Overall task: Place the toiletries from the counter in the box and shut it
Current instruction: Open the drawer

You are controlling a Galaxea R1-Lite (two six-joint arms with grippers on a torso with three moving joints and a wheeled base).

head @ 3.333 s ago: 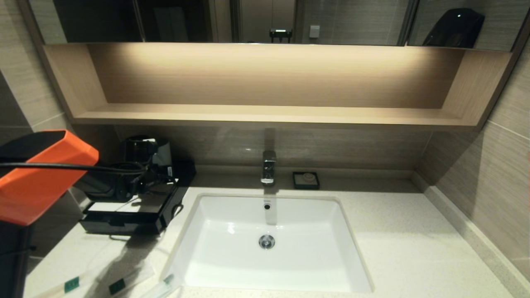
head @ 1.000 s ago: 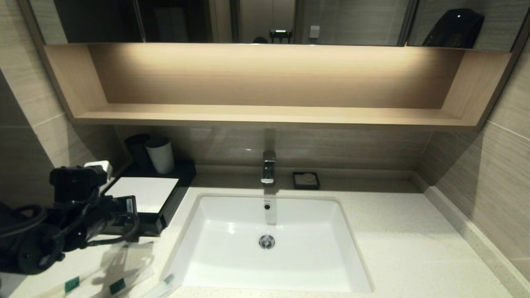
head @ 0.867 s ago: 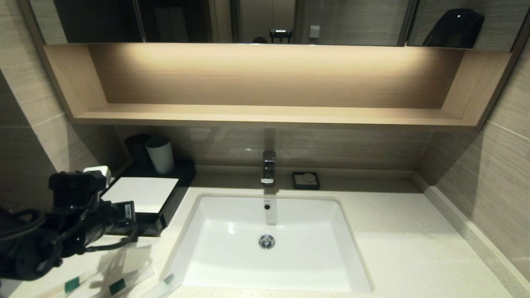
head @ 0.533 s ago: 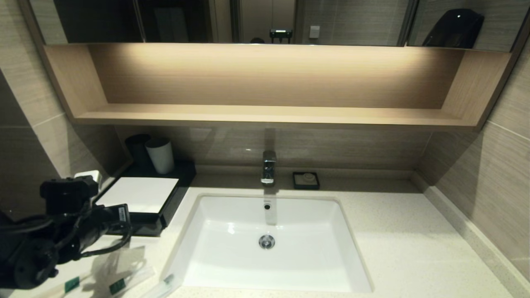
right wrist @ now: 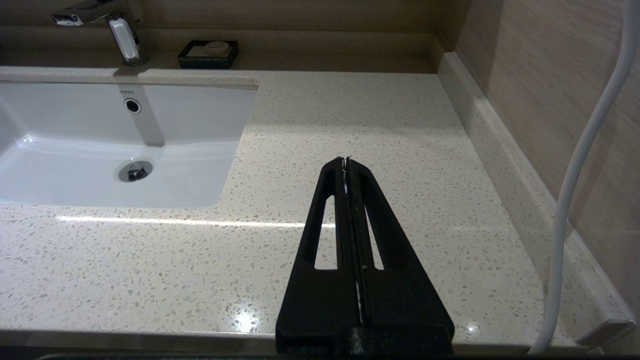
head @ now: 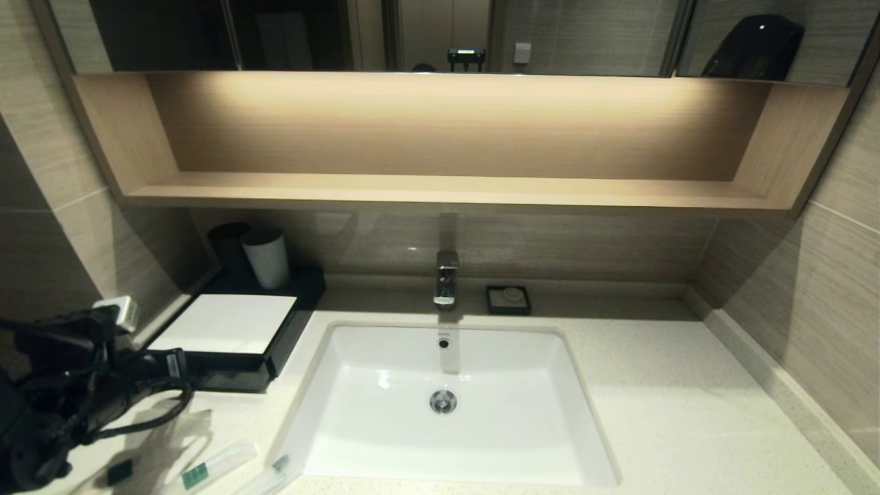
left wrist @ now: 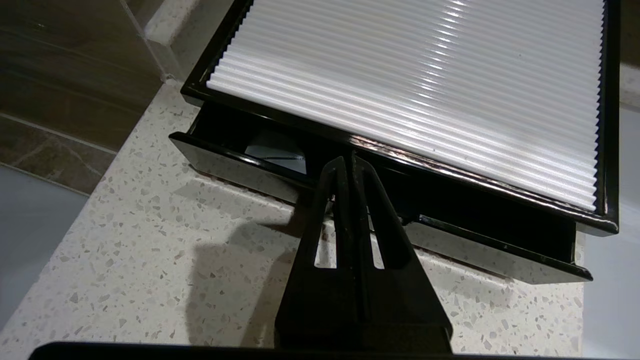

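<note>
Head view: the left arm fills the lower-left corner, dark and tangled with cable, and it hides part of the box (head: 227,323) front and the near-left counter (head: 674,412). The left gripper (left wrist: 348,161) cannot be made out there; the left wrist view shows its fingers clenched together, empty, their tips just at the front edge of the drawer (left wrist: 235,162), near the handle, which they cover. The drawer stands slightly pulled out; only a pale scrap shows inside its gap, too dark to identify. The box lies at the back-left of the counter, left of the sink (head: 447,405), its long axis running toward the wall, white top panel up.

Two packets (head: 213,467) with green labels lie on the counter near its front edge, left of the sink, well apart from the box; one label sits in the arm's shadow, and a third packet at the sink's corner is cut off by the frame. They lie slanted, long axes running up to the right.

The right gripper (right wrist: 347,161) hangs over the bare counter right of the sink, fingers pressed together, empty.
</note>
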